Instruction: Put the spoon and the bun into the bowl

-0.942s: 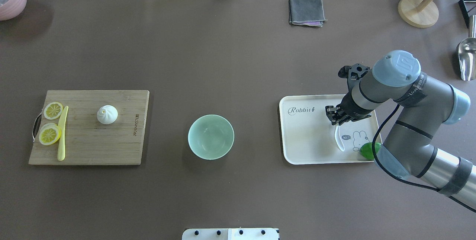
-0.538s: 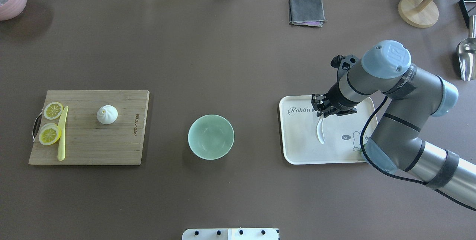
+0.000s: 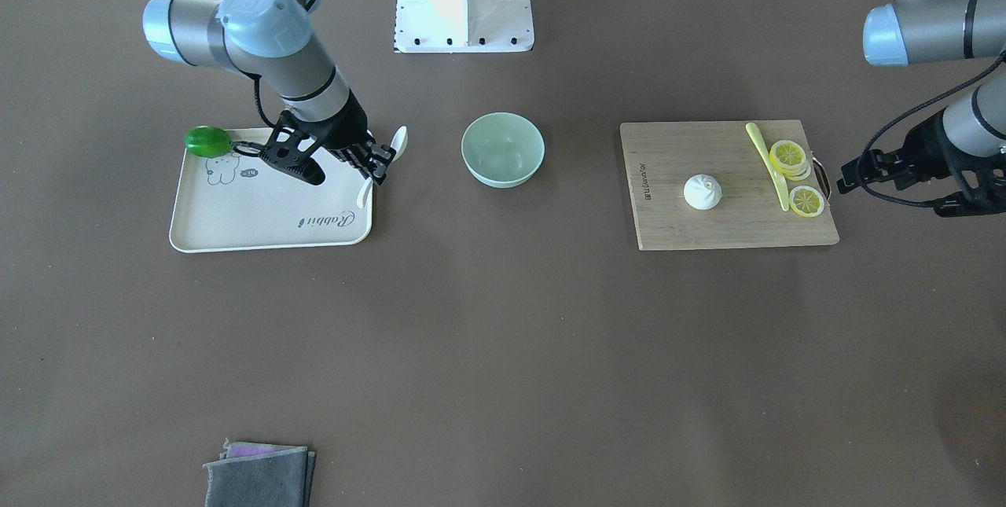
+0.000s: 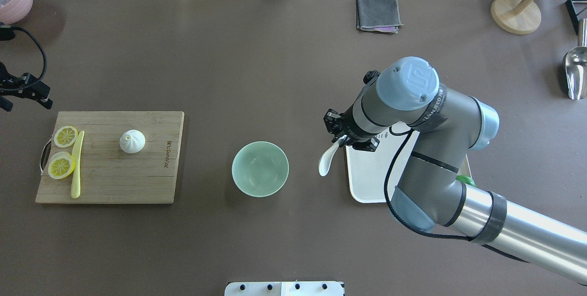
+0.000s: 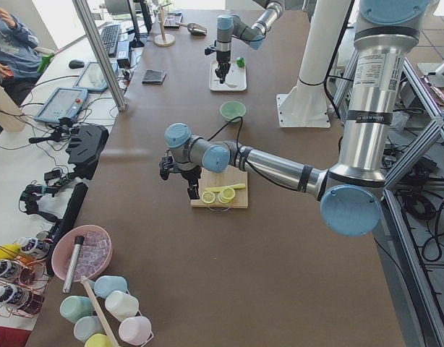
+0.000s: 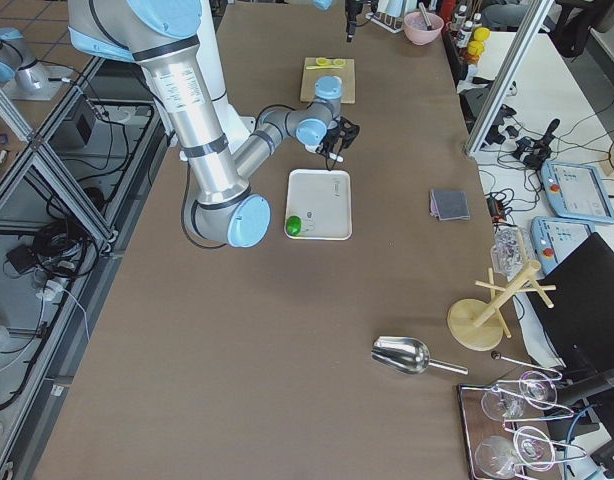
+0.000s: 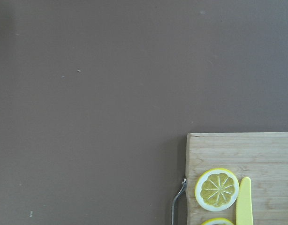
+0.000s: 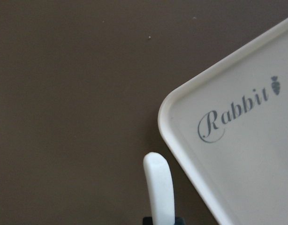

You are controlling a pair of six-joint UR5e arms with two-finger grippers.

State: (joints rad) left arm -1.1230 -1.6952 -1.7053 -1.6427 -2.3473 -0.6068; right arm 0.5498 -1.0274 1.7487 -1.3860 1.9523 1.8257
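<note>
Spoon point(image 4: 328, 157) now off tray point(image 4: 362, 186), right jaws clamped on its handle, mid-frame just right of bowl point(image 4: 260, 169). Drop next. Bun point(image 4: 132, 141) untouched; left jaws: open, empty.

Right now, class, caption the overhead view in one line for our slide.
Right tool holds the spoon between tray and bowl; the bun sits on the cutting board.

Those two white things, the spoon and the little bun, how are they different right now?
The spoon is long, smooth and glossy with a deep scoop; the bun is round with a pleated top and a yellow dot. The spoon hangs in the right gripper, off the tray, partway toward the bowl; the bun sits untouched on the wooden board. Both are white, and neither is in the bowl yet.
</note>
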